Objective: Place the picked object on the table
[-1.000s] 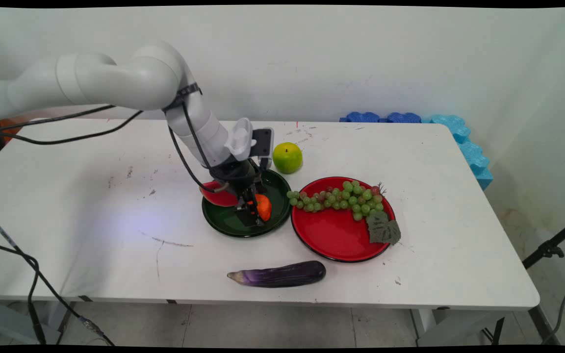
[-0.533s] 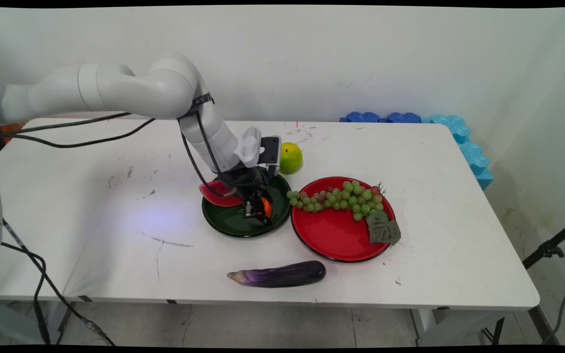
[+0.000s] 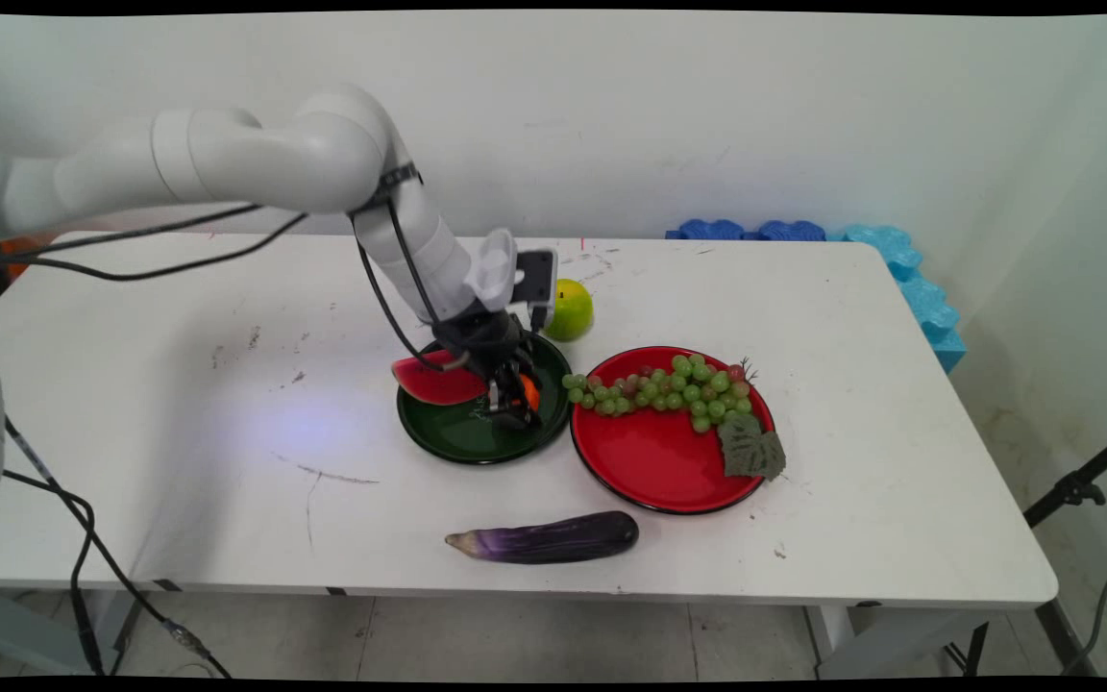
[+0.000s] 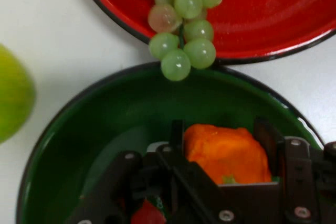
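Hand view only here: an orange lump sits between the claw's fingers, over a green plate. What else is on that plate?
Observer: A red watermelon slice with green rind rests on the dark green round plate, at its left rim in the main view, beside the claw shut on the orange lump.
Operator: Anything by the table's near edge?
Observer: A long purple eggplant lies there, apart from both plates.
Operator: And the grape bunch's far end?
Observer: The green grape bunch ends at a grey-green leaf lying on the glossy red round plate.

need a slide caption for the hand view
Pincer closed around an orange fruit in a green plate, grapes spilling off the red plate beyond.
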You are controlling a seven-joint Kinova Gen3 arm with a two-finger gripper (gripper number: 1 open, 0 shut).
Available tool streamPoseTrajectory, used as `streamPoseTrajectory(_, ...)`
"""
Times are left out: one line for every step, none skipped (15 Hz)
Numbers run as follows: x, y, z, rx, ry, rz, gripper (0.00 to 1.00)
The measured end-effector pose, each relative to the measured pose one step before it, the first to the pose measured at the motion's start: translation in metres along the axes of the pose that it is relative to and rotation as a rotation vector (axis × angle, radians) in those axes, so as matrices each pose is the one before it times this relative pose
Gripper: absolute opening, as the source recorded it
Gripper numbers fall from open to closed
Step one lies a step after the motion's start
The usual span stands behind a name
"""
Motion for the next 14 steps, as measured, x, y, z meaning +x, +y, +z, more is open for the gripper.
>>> streamPoseTrajectory(0.00383,0.0002,-0.01139,0.00193,0.00713,-0.0049,0.0)
streamPoseTrajectory(0.00452,0.00071,-0.01276,0.00166,0.00928,-0.00319,0.0)
streamPoseTrajectory(0.00373,0.00109,-0.01122,0.001,0.00861,-0.00256,0.0)
streamPoseTrajectory(0.00243,0.00125,-0.00771,-0.00027,0.00629,-0.00259,0.0)
streamPoseTrajectory(0.00354,0.00205,-0.01113,-0.00058,0.00958,-0.00546,0.0)
streamPoseTrajectory(0.00246,0.00188,-0.00723,-0.00168,0.00726,-0.00714,0.0)
streamPoseTrajectory(0.00356,0.00311,-0.00929,-0.00375,0.00965,-0.01073,0.0)
streamPoseTrajectory(0.00353,0.00462,-0.00964,-0.00623,0.01155,-0.01748,0.0)
streamPoseTrajectory(0.00286,0.00541,-0.00769,-0.00663,0.01021,-0.0184,0.0)
streamPoseTrajectory(0.00189,0.00539,-0.00488,-0.00622,0.00679,-0.01384,0.0)
streamPoseTrajectory(0.00132,0.00628,-0.00352,-0.0061,0.00665,-0.01626,0.0)
streamPoseTrajectory(0.00028,0.00628,-0.00148,-0.00496,0.00533,-0.0158,0.0)
streamPoseTrajectory(-0.0004,0.0054,0.00042,-0.00368,0.00228,-0.01152,0.0)
streamPoseTrajectory(-0.00162,0.00572,0.00219,-0.00211,0.00199,-0.0139,0.0)
